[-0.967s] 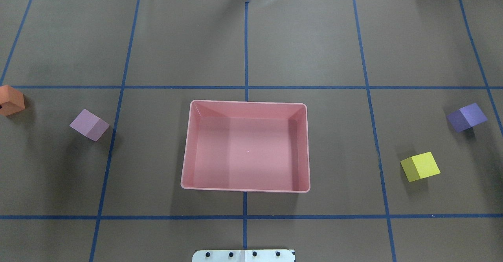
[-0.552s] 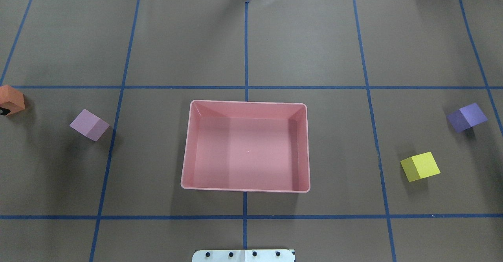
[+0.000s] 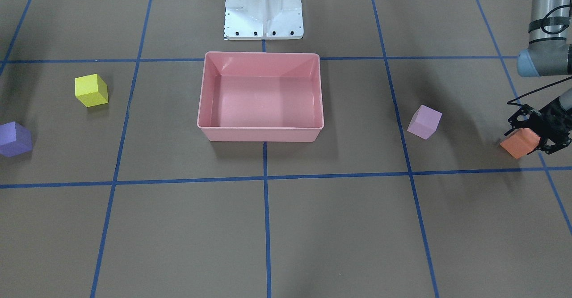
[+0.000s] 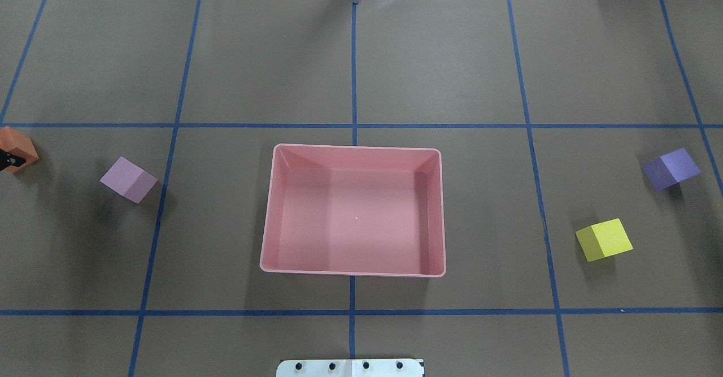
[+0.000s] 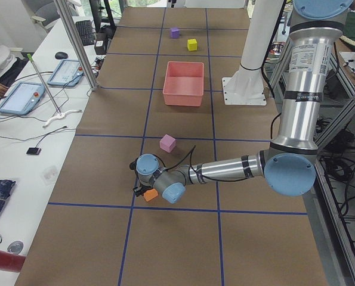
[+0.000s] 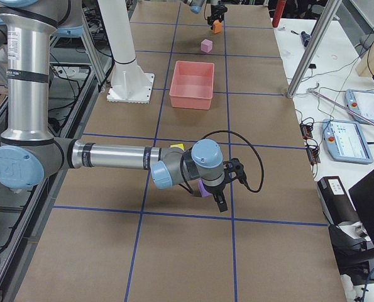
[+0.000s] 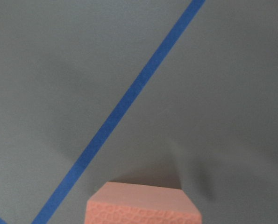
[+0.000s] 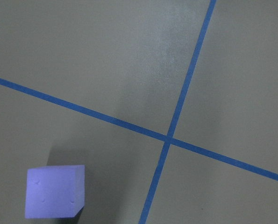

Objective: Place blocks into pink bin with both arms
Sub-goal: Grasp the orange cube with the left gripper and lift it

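Note:
The pink bin (image 4: 353, 150) sits empty at the table's middle. My left gripper (image 3: 527, 143) is closing around the orange block (image 3: 519, 142) at the table's far left; the block is tilted and also shows at the overhead view's left edge (image 4: 17, 144). The pink-lilac block (image 4: 129, 179) lies between it and the bin. The yellow block (image 4: 604, 239) and the violet block (image 4: 671, 168) lie right of the bin. My right gripper (image 6: 221, 201) shows only in the exterior right view, over the violet block (image 8: 54, 191); it is open.
The white base stand (image 3: 263, 10) stands right behind the bin on the robot's side. Blue tape lines (image 4: 353, 312) divide the brown table cover into squares. Monitors and cables lie beyond the far edge.
The orange block has turned and tilted slightly at the overhead view's left edge, and a black fingertip now shows against its side. The other blocks and the bin have not moved.

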{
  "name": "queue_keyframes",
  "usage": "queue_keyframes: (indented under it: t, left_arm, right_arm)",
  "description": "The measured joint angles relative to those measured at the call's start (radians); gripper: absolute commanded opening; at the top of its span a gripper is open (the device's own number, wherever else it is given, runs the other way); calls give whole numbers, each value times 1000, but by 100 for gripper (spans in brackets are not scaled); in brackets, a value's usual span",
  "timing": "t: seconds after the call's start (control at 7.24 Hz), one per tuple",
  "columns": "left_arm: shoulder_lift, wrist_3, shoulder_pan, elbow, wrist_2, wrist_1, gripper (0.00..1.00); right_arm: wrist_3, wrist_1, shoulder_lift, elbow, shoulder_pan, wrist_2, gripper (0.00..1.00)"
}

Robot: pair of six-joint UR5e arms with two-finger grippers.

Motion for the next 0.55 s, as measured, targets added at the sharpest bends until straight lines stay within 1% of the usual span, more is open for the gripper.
queue_keyframes:
  t: [0.28, 0.41, 0.55]
  left_arm:
    - [-31, -38, 1, -27, -16, 17, 19]
    - [-47, -108, 1, -66, -36, 41, 20]
    - [-59, -217, 0, -129, -54, 73, 20]
  right_arm:
    - [0, 0, 0, 0, 0, 0, 100]
    - [1, 0, 0, 0, 0, 0, 100]
    - [1, 0, 0, -1, 0, 0, 100]
